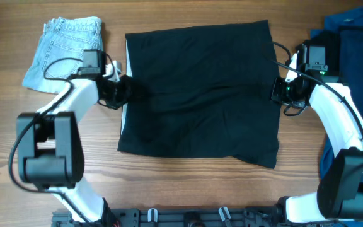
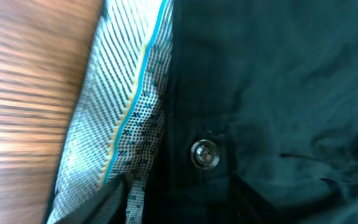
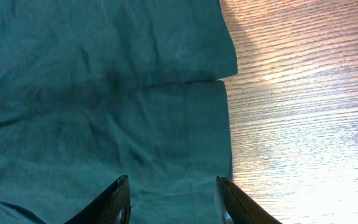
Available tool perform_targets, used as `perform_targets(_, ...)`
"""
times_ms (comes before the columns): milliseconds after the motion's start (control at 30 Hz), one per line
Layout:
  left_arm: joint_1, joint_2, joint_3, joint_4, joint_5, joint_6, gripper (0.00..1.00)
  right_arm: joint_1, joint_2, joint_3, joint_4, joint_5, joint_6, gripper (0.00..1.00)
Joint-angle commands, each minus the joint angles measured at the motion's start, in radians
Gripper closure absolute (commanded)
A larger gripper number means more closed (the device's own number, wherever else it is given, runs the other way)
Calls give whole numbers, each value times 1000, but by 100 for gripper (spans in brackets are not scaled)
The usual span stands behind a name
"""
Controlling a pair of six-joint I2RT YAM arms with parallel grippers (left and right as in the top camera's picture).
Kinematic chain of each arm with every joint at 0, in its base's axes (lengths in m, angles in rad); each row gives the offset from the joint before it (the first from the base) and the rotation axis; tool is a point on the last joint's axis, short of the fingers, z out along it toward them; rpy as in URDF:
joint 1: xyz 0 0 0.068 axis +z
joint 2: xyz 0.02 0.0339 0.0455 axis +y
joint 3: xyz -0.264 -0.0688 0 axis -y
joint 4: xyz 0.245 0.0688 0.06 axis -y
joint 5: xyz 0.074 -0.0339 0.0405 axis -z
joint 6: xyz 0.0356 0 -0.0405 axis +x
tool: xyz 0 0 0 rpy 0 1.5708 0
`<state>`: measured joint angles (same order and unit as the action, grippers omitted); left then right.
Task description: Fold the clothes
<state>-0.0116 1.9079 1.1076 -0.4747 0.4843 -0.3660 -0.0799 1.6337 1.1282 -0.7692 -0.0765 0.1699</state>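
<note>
Black garment [image 1: 200, 94] lying flat mid-bench [image 1: 188, 189]. Grippers flanking opposite edges, likely preparing fold. Right gripper [image 3: 173, 193] hovering, jaws spread. Left gripper [image 1: 120, 90] meeting pale-lined waistband [image 2: 123, 124]; jaws part open.

No legible text or markings anywhere.

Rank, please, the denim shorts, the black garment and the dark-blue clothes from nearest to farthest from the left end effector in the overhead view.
1. The black garment: the left end effector sits right at its left edge.
2. The denim shorts: toward the picture's top-left corner, a short way off.
3. The dark-blue clothes: at the far right edge, across the whole black garment.
</note>
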Motion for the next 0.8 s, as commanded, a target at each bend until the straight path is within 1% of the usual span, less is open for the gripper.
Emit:
perform_targets(0,-13,61,5,51,140,-63,51,0,12,10,1,21,-10,56)
perform_targets(67,-13,61,5,77,177,-92,53,0,12,10,1,21,-10,56)
perform_targets(133,-10,61,6,129,206,-109,59,0,12,10,1,21,-10,56)
perform_targets(200,-6,60,6,201,257,-150,63,0,12,10,1,21,-10,56)
perform_targets(267,-3,59,6,274,266,-171,70,0,12,10,1,21,-10,55)
perform_targets(333,6,60,6,284,266,-170,79,0,12,10,0,21,-10,56)
perform_targets(400,21,59,6,281,266,-170,82,0,12,10,0,21,-10,55)
perform_targets(433,21,59,6,279,266,-170,82,0,12,10,0,21,-10,55)
perform_targets(467,20,60,5,267,266,-166,71,0,12,10,-1,21,-10,55)
perform_targets(500,17,60,5,224,222,-163,62,0,12,10,-2,21,-10,55)
perform_targets(567,6,60,5,178,135,-110,59,0,12,10,-1,21,-10,55)
perform_targets(633,-14,60,5,171,111,-82,57,0,12,10,-1,21,-10,55)
perform_targets(733,-39,61,5,186,58,-82,57,0,12,10,-1,21,-10,55)
perform_targets(767,-46,61,5,198,57,-82,59,0,12,10,-1,21,-10,55)
